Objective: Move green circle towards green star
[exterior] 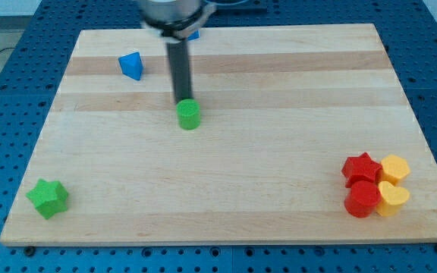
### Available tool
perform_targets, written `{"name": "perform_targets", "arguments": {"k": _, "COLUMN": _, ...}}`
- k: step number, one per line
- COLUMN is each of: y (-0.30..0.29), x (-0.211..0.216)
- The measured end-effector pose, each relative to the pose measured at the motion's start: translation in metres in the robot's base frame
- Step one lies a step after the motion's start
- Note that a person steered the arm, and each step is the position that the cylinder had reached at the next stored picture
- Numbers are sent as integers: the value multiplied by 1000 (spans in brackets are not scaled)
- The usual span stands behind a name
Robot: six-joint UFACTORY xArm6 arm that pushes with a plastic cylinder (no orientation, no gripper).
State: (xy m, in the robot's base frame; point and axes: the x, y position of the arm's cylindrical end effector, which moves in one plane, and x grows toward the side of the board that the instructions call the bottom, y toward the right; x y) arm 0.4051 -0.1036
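Note:
The green circle (189, 114) sits a little left of the board's middle, in the upper half. The green star (48, 198) lies near the board's bottom left corner, far from the circle. My rod comes down from the view's top, and my tip (182, 101) stands right at the circle's upper edge, touching or almost touching it.
A blue block (131, 65) lies at the upper left, and another blue block (194, 33) is partly hidden behind the rod at the top edge. At the lower right, a red star (360, 167), a red circle (363, 199), a yellow hexagon (394, 167) and a yellow heart (392, 197) cluster together.

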Motion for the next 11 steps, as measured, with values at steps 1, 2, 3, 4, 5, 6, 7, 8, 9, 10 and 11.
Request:
{"name": "perform_targets", "arguments": {"k": 1, "y": -57, "x": 36}}
{"name": "perform_targets", "arguments": {"k": 2, "y": -57, "x": 17}}
{"name": "perform_targets", "arguments": {"k": 3, "y": -30, "x": -32}}
{"name": "perform_targets", "arguments": {"k": 4, "y": 18, "x": -42}}
{"name": "perform_targets", "arguments": {"k": 5, "y": 42, "x": -17}}
{"name": "perform_targets", "arguments": {"k": 6, "y": 26, "x": 16}}
{"name": "perform_targets", "arguments": {"k": 7, "y": -25, "x": 45}}
{"name": "perform_targets", "arguments": {"k": 8, "y": -46, "x": 72}}
{"name": "perform_targets", "arguments": {"k": 9, "y": -26, "x": 54}}
{"name": "perform_targets", "arguments": {"k": 10, "y": 16, "x": 35}}
{"name": "perform_targets", "arguments": {"k": 11, "y": 23, "x": 67}}
